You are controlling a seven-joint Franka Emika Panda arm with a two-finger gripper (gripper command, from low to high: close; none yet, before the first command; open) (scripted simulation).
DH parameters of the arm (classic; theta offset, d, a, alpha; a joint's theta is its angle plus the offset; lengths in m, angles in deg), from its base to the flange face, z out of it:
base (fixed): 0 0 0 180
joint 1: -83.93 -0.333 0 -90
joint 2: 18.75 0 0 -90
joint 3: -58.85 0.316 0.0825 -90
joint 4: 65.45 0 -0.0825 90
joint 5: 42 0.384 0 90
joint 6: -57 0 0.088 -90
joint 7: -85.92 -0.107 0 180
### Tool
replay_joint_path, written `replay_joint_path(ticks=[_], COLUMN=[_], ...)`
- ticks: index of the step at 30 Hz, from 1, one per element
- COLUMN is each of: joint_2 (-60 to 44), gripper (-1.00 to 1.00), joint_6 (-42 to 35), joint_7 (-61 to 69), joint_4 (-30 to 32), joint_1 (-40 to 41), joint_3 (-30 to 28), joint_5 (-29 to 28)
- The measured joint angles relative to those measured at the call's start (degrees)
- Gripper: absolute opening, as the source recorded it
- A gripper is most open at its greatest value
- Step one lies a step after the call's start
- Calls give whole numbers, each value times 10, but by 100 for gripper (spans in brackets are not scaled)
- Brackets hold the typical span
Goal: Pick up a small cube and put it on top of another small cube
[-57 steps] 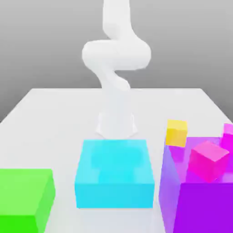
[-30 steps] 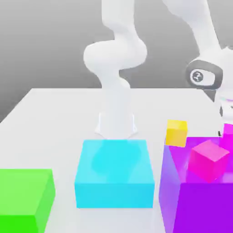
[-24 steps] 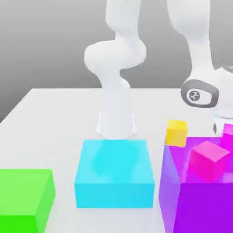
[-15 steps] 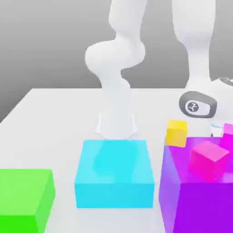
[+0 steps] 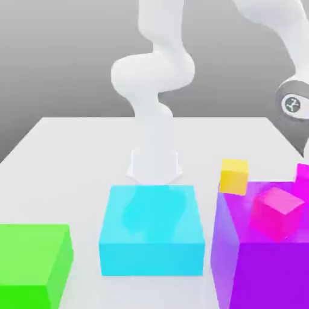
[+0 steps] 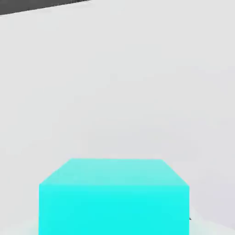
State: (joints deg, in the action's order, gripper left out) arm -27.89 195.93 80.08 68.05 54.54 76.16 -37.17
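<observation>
Yellow small cube [image 5: 234, 175], pink cube [image 5: 276, 212], cyan block [image 5: 151, 229], green block [image 5: 33, 261], purple block [image 5: 271, 271]

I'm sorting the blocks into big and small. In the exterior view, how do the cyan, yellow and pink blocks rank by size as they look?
1. Cyan block, clearly largest.
2. Pink block.
3. Yellow block, though it sits farther back, so the two small ones may really match.

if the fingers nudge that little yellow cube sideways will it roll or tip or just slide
The yellow cube has flat faces and looks as wide as tall, so it would probably slide, not roll. It looks rigid, so it likely won't squash. Its smooth, glossy faces and the smooth purple block under it suggest it could skid easily.
</observation>
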Motion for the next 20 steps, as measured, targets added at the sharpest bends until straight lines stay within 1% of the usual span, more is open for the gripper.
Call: replay_joint_path(ticks=[7,9,10,12,14,16,17,20], joint_2=[33,55,69,99,104,93,88,88], gripper=[-100,-100,-100,-100,-100,-100,100,100], joint_6=[-175,-225,-242,-253,-230,-186,-172,-172], joint_7=[52,46,33,-6,-26,-33,-34,-34], joint_4=[-145,-180,-188,-182,-159,-129,-119,-119], joint_1=[76,114,136,179,217,226,230,219], joint_3=[-43,-63,-73,-86,-81,-67,-60,-60], joint_5=[15,6,-4,-27,-38,-44,-45,-45])
